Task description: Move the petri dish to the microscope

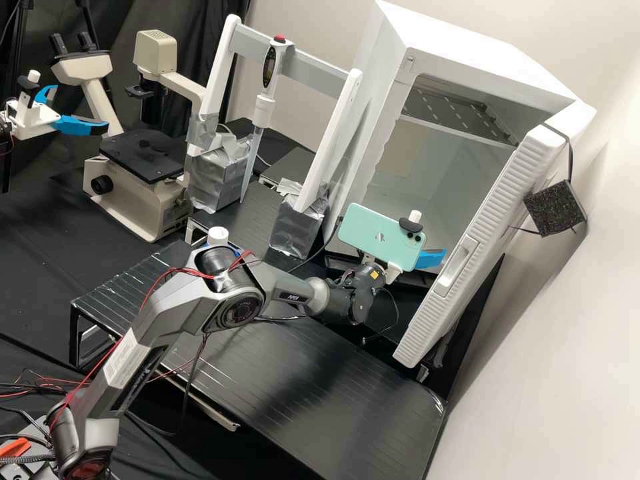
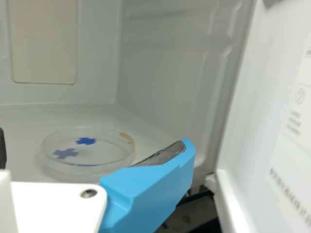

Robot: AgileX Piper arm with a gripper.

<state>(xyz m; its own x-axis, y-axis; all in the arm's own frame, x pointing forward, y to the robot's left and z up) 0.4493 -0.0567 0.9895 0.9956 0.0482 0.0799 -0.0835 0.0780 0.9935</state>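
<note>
Petri dish (image 2: 87, 150): flat on the pale floor inside the white cabinet (image 1: 480, 47), near the claw (image 1: 429, 259). Clear, round; two blue marks on it, a tan patch at the rim.

Claw at the cabinet mouth, fingers spread well apart, gripping nothing. Wrist view gives one blue finger (image 2: 150, 194) with its grey pad turned inward, overlapping the dish's near edge in the line of sight; cannot tell whether they touch.

Cabinet door (image 1: 480, 220) swung wide, black block (image 1: 555, 208) on its outer face. Dark rack (image 1: 460, 110) high inside. Pale green phone (image 1: 373, 233) mounted over the arm's wrist, above the desk (image 1: 300, 387).

Microscope (image 1: 133, 197) well apart from the dish, its black stage (image 1: 143, 155) bare. Between microscope and cabinet, a white stand (image 1: 220, 73) with silver-wrapped feet; pipette (image 1: 265, 110) hanging upright in it, slightly tilted.
</note>
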